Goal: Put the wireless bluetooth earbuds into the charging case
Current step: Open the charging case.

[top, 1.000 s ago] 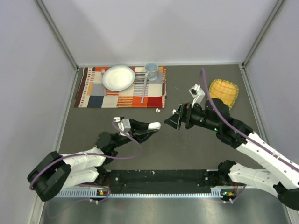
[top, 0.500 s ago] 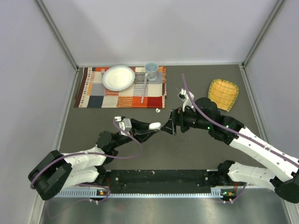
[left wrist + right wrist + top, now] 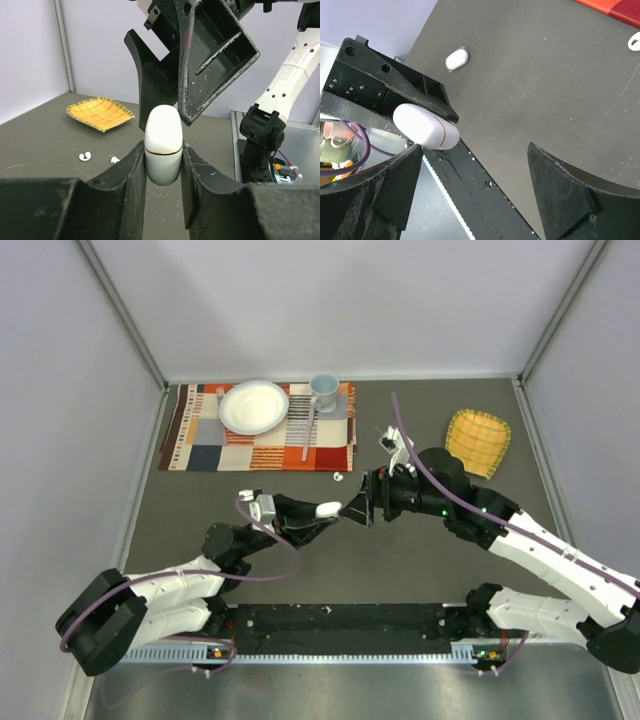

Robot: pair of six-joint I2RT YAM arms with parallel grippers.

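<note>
Left tool [image 3: 163, 165] is closed narrowly on the charging case [image 3: 163, 142], pinching its lower half from both sides and holding it upright above the dark surface [image 3: 400, 560], near the middle of the scene. A thin seam rings the case, and its lid looks shut. The case appears light, stiff and glossy, so probably slippery. A grip below the seam seems right, since it leaves the lid free to be lifted. Right tool [image 3: 172, 95], just right of and beyond the case, is spread wide and empty, its fingers at the case's top end; whether they touch it cannot be told. Farther off, two wireless bluetooth earbuds [image 3: 85, 156] lie loose on the surface, well apart from both tools. They look tiny, light and slick, likely to skid or roll, and are probably best pinched gently across the bud. Beyond lie a yellow woven mat [image 3: 478, 440] at far right and a striped placemat [image 3: 200, 445] with a plate [image 3: 253, 406] and cup [image 3: 323, 388] at far left.
</note>
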